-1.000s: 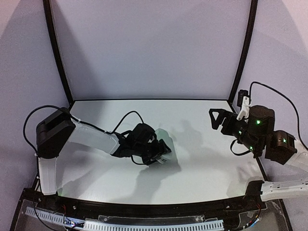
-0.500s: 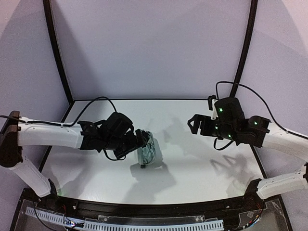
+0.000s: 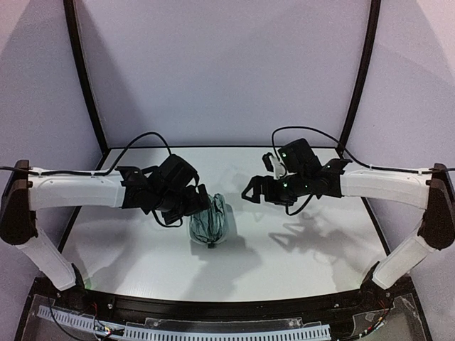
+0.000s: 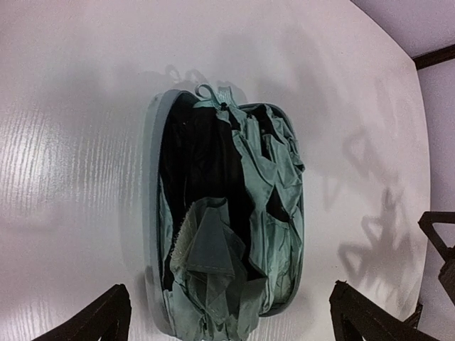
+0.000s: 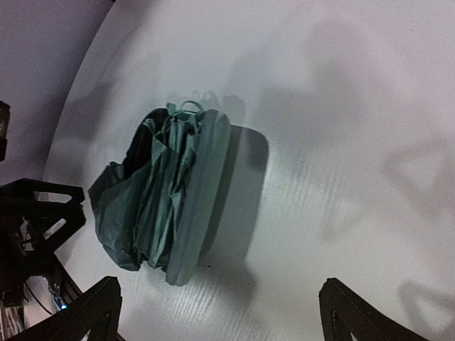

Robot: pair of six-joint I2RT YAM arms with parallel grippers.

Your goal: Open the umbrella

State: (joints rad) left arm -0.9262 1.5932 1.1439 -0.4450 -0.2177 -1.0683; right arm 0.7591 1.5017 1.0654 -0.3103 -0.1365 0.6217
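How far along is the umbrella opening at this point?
Done: nothing yet. The umbrella lies folded, fabric crumpled, in its open case on the table. In hand: the left pincer and right pincer hover open near it, gripping nothing. Left: grasping it, taking it out and spreading it.

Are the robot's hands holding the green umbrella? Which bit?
Nothing is held. The left gripper and the right gripper are both open, and the crinkled mint-green folding umbrella lies loose on the white table.
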